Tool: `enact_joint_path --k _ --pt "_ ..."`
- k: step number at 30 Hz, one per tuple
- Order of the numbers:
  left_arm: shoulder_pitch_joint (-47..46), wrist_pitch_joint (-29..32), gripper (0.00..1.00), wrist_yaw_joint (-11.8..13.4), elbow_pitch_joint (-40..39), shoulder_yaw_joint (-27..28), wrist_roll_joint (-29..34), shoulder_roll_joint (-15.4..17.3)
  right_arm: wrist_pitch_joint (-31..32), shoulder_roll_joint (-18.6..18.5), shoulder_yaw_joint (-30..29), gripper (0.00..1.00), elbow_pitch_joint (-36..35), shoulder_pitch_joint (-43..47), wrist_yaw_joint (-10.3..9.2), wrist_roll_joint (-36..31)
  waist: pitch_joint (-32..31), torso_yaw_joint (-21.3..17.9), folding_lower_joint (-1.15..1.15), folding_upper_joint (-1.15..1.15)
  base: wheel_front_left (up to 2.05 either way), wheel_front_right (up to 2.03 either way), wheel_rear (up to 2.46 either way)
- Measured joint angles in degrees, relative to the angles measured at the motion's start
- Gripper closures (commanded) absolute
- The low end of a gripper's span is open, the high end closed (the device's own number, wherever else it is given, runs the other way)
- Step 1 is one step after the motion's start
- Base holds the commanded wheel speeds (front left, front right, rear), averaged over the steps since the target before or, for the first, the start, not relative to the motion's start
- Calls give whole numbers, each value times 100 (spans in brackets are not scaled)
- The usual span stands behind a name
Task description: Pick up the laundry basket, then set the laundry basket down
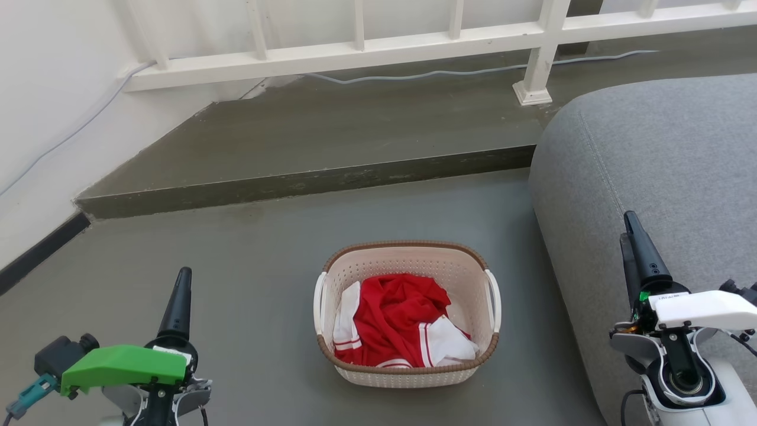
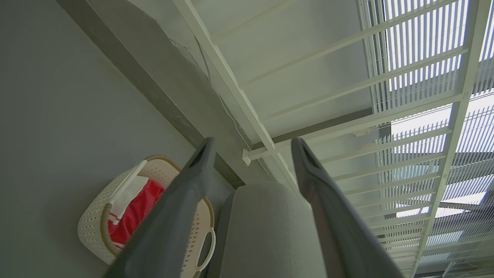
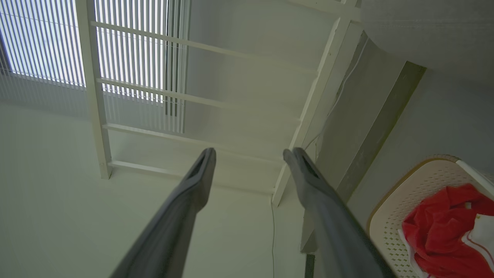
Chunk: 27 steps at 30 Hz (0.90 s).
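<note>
Laundry basket (image 1: 414,263) is seen upright on the grey floor (image 1: 266,236), just beside the sofa (image 1: 662,154), with red and white clothes (image 1: 396,313) inside. Left gripper (image 2: 253,143) is held spread, nothing between the fingers. Right gripper (image 3: 250,152) is likewise spread and empty, positioned over the sofa edge. Basket is touched by neither.
</note>
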Motion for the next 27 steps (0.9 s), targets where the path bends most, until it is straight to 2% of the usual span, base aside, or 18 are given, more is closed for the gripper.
enact_joint_path --k 13,27 --pt "-25 -282 0 7 -70 -103 1540 125 -320 -280 372 0 3 -12 2 -1046 -7 12 0 0 0 0 0" --pt "-126 -561 0 197 -221 -376 3192 140 -591 -461 638 0 15 -157 -9 -2475 19 28 0 0 0 0 0"
